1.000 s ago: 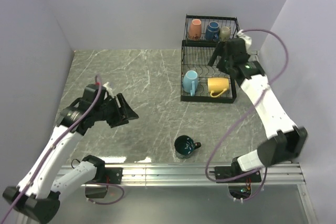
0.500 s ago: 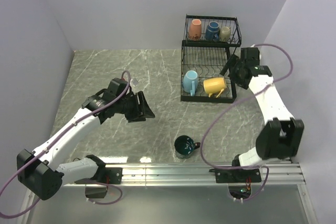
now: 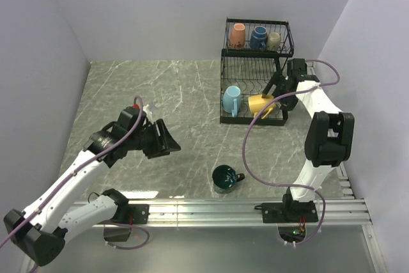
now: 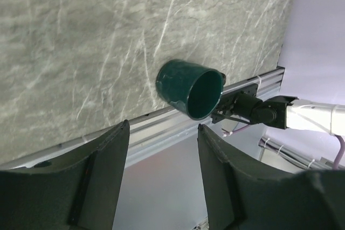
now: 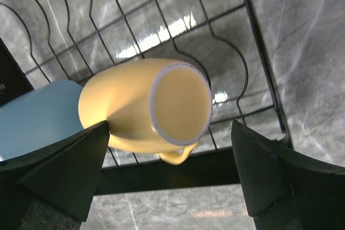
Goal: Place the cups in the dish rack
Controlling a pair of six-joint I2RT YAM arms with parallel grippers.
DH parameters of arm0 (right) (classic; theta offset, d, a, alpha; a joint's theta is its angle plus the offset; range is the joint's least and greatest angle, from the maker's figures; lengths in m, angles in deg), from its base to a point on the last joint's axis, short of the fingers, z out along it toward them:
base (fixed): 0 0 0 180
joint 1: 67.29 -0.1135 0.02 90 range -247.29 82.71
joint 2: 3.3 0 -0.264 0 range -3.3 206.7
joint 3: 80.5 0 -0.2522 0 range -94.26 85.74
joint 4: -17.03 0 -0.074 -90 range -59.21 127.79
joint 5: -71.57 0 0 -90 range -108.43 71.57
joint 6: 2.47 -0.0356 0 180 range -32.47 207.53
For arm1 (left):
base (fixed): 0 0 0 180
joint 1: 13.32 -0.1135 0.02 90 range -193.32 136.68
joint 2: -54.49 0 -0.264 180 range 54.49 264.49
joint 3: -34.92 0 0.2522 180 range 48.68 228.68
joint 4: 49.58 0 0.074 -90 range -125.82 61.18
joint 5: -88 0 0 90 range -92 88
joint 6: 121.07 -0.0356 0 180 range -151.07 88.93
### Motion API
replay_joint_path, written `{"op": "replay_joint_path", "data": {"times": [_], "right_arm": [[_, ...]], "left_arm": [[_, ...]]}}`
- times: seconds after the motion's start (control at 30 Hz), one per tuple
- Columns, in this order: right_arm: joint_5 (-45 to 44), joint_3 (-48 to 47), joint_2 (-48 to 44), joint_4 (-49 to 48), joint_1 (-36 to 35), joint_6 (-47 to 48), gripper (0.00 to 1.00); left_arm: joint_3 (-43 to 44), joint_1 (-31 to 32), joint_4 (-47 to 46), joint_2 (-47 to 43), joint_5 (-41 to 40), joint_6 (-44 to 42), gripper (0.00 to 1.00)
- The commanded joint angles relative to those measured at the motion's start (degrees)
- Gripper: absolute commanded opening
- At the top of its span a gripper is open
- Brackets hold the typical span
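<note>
Yellow ceramic mug (image 5: 151,106) on its side in the lower tray of the black wire two-tier dish rack (image 5: 178,173), base facing the right wrist camera, handle toward the tray's front bar. Framed by the right gripper (image 5: 170,127), with the jaws spread wide and a clear gap on one side; no grip on anything. Light blue mug (image 5: 38,117) just beyond the left-hand finger in that view, beside the yellow one.

From above: right gripper (image 3: 276,87) over the lower tray, yellow mug (image 3: 264,105) and light blue mug (image 3: 231,99) side by side below it. Farther past the jaws, in the raised upper basket of the dish rack (image 3: 255,51), a row of three: orange-pink mug (image 3: 237,35), dark navy blue mug (image 3: 258,37), olive-grey mug (image 3: 273,40).

Dark teal green mug (image 3: 225,178) outside the rack, standing on the grey marble-patterned tabletop (image 3: 160,87) close to the aluminium rail (image 3: 243,208). Left gripper (image 3: 167,142) well apart from it, jaws parted and empty. Through the left wrist camera, teal mug (image 4: 190,88) ahead of the left gripper (image 4: 163,133), in line with the gap.
</note>
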Motion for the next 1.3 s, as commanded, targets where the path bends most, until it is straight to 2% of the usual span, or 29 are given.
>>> {"op": "replay_joint_path", "data": {"times": [0.0, 0.43, 0.63, 0.73, 0.77, 0.83, 0.87, 0.9, 0.93, 1.13, 1.27], "right_arm": [[0.1, 0.2, 0.2, -3.2, 2.0, 1.1, 1.00], [11.1, 3.8, 2.9, -11.9, 2.3, -3.1, 1.00], [13.6, 5.6, 3.4, -15.1, 2.3, -4.8, 0.97], [14.2, 6.2, 3.3, -16.2, 2.2, -5.5, 0.83], [14.3, 6.5, 3.0, -16.6, 2.2, -5.6, 0.68], [14.3, 7.0, 2.9, -16.7, 2.2, -5.7, 0.58], [14.3, 7.0, 2.9, -16.7, 2.2, -5.7, 0.45], [14.4, 7.2, 2.9, -16.9, 2.1, -5.6, 0.39], [14.4, 7.3, 2.8, -16.7, 2.1, -5.6, 0.27], [11.7, 5.3, 0.3, -13.9, 1.1, -4.2, 0.00], [8.2, 1.1, -1.9, -8.7, -0.9, -2.5, 0.00]], "left_arm": [[-2.2, 0.2, 1.6, -3.0, -2.1, 3.3, 0.59], [0.8, 0.2, 3.2, -0.5, -3.5, 3.6, 0.58], [0.7, 0.2, 3.7, -1.1, -3.7, 4.3, 0.58], [0.5, 0.3, 4.2, -1.2, -4.0, 4.2, 0.58], [0.5, 0.3, 4.6, -1.2, -4.0, 4.0, 0.58], [0.4, 0.2, 4.6, -1.2, -4.1, 4.1, 0.58], [0.4, 0.3, 4.5, -1.2, -4.1, 4.2, 0.58], [0.2, 0.2, 4.2, -1.3, -4.0, 4.3, 0.58], [-0.1, 0.2, 4.1, -1.5, -3.9, 4.4, 0.58], [-0.7, 0.2, 3.5, -2.0, -3.8, 4.4, 0.58], [-1.7, 0.3, 2.7, -2.8, -3.6, 4.4, 0.58]]}}
